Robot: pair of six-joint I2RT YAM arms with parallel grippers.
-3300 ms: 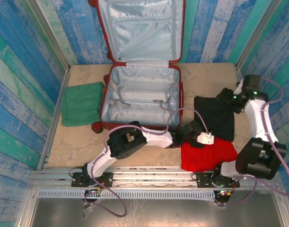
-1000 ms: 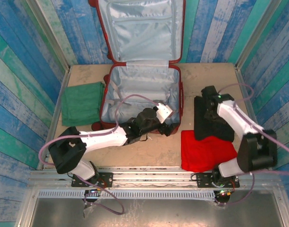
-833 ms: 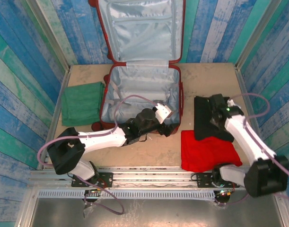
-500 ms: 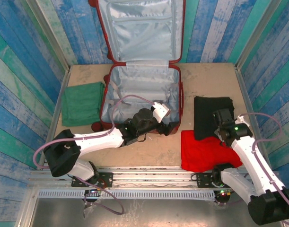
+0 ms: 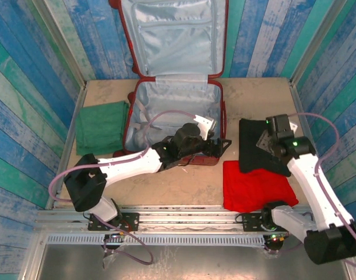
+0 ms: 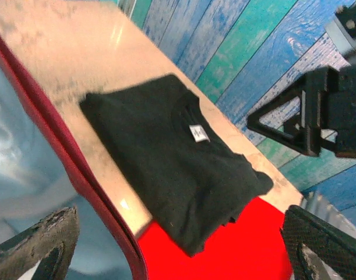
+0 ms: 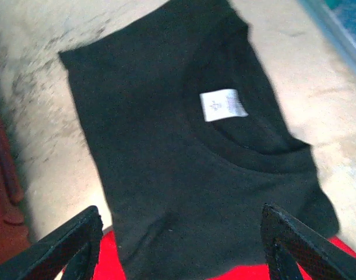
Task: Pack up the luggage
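Both arms close in on the black shirt (image 5: 251, 147).
The left tool (image 5: 220, 146) moves from the shirt's near-left side to just left of it, over the luggage (image 5: 172, 111) rim. The right tool (image 7: 186, 248) comes from beyond its far-right corner to above it, jaws newly parted.

White tag (image 7: 223, 104) on black shirt (image 7: 166, 192) is illegible.

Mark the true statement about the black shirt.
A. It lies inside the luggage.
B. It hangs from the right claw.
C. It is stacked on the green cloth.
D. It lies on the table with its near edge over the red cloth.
D: the black shirt lies flat on the table, right of the luggage, and its near edge overlaps the red cloth.
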